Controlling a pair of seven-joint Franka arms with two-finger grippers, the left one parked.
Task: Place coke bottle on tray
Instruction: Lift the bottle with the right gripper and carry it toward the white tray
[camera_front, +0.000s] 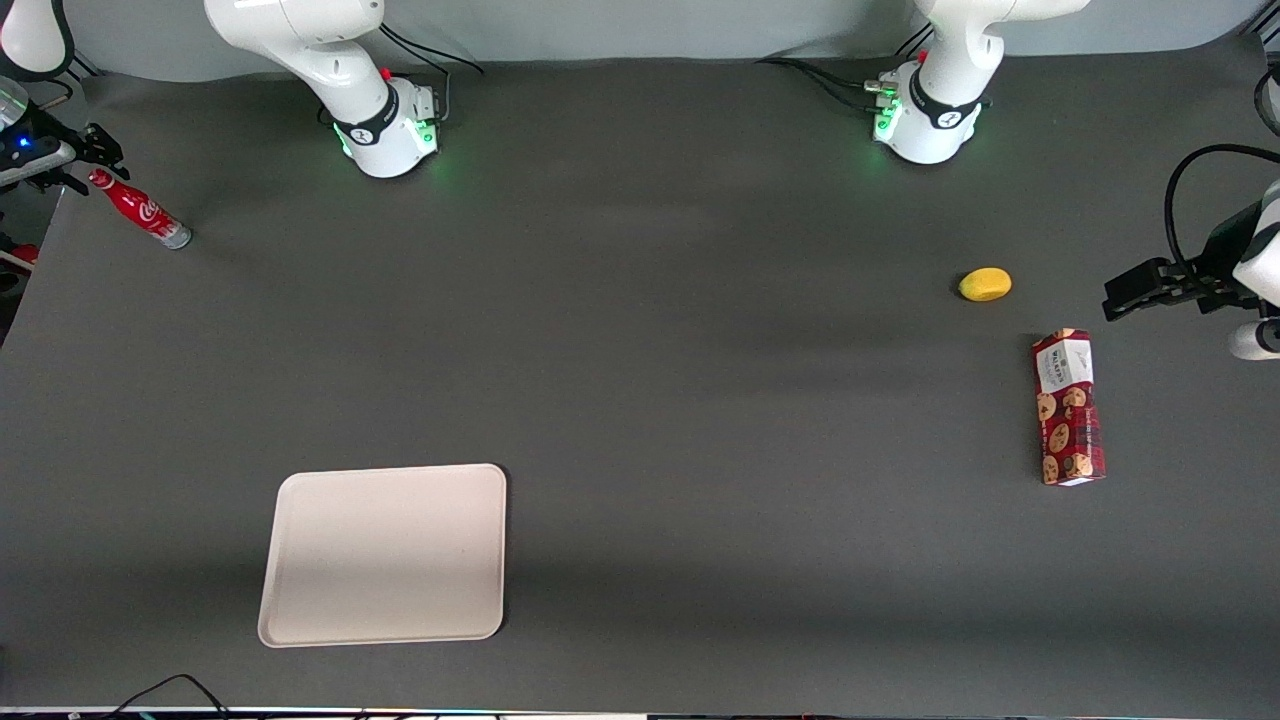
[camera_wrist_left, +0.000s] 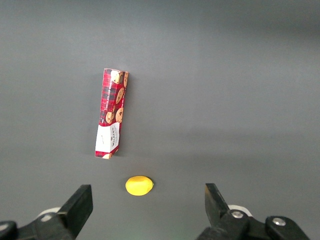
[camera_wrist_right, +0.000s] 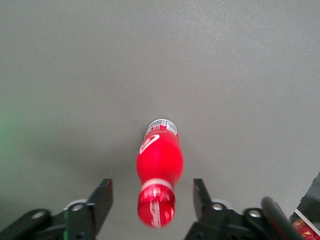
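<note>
I logged the work surface as a dark grey matte table (camera_front: 650, 400) running the full width of the front view, with a pale grey wall along the edge farthest from the camera and black cables trailing near both arm bases.

The small slim red coke bottle (camera_front: 140, 210) stood at the working arm's end of the table, close to the table's edge and leaning in the front view, silvery base on the surface and red cap uppermost. White Coca-Cola script ran down its body; from the wrist camera I could read only a white curl of it on the bottle (camera_wrist_right: 159, 170). The black two-finger gripper (camera_front: 95, 160) was above the bottle at its cap end. In the right wrist view the gripper (camera_wrist_right: 152, 197) had its fingers (camera_wrist_right: 102, 200) spread wide, one on each side of the neck, neither touching it.

The flat rectangular cream-white tray (camera_front: 385, 555) with rounded corners lay nearer the front camera than the bottle and well apart from it, bare.

Toward the parked arm's end lay a long red cookie box (camera_front: 1068, 408) printed with chocolate-chip biscuits and a white label panel; I could make out lettering there that looked like "Walkers" but could not confirm it. A small yellow lemon-shaped object (camera_front: 985, 284) sat near the box, farther from the front camera.
</note>
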